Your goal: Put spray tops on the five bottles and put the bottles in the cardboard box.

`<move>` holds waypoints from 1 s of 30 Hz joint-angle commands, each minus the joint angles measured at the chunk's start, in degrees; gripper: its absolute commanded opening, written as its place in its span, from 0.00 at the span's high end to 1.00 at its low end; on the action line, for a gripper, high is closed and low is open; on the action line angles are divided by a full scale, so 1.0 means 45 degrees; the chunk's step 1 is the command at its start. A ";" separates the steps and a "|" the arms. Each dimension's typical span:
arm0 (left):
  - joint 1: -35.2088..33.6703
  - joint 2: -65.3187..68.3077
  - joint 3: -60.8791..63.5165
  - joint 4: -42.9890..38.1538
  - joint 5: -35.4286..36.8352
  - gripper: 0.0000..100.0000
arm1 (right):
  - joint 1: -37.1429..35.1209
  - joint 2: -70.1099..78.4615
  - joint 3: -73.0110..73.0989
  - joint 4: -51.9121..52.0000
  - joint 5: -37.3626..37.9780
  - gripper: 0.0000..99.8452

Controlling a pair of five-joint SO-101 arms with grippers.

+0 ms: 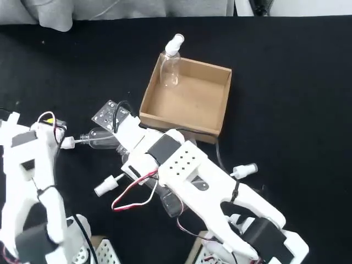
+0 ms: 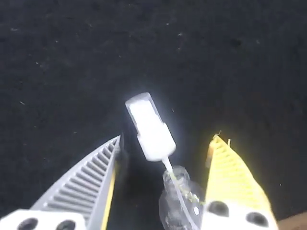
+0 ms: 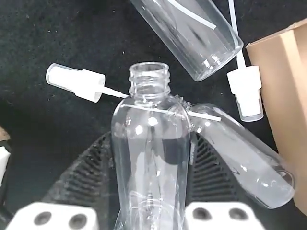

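Spray tops come first: one loose top (image 1: 110,184) and a second loose top (image 1: 245,170) lie on the black tabletop (image 1: 286,82), apart from the cardboard box (image 1: 181,123), on the side where the arms sit. Closer to the box, the right fingers (image 3: 76,182) are squeezed on a clear bottle (image 3: 148,158) with no top on its neck. Another bottle (image 3: 244,158) lies just beside it. Out from the box's near corner, the left fingers (image 2: 91,177) are spread wide and hold nothing. A white spray top (image 2: 148,127) lies between them, and its thin tube runs to a bottle's mouth. That is not the squeezed bottle. At the box's far wall, one finished bottle (image 1: 169,69) stands inside.

I think the job now is to get this top on. The left fingers should pinch the fat white part, not the thin tube, which could bend. Line the tube up with the mouth, push straight in, then turn. The right fingers must hold tight so the bottle does not roll.
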 commanded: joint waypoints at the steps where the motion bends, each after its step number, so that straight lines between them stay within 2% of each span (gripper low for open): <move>1: -0.0400 0.1016 -0.1416 0.0059 0.0098 0.74 | 0.0293 -0.0635 -0.0889 -0.0156 0.0078 0.92; 20: -0.0342 0.5177 -0.3878 0.0059 0.0098 0.74 | 0.0274 -0.0635 -0.0615 -0.0430 0.0098 0.92; 30: -0.0381 0.6349 -0.4542 0.0039 0.0098 0.74 | 0.0274 -0.0635 -0.0596 -0.0430 0.0098 0.92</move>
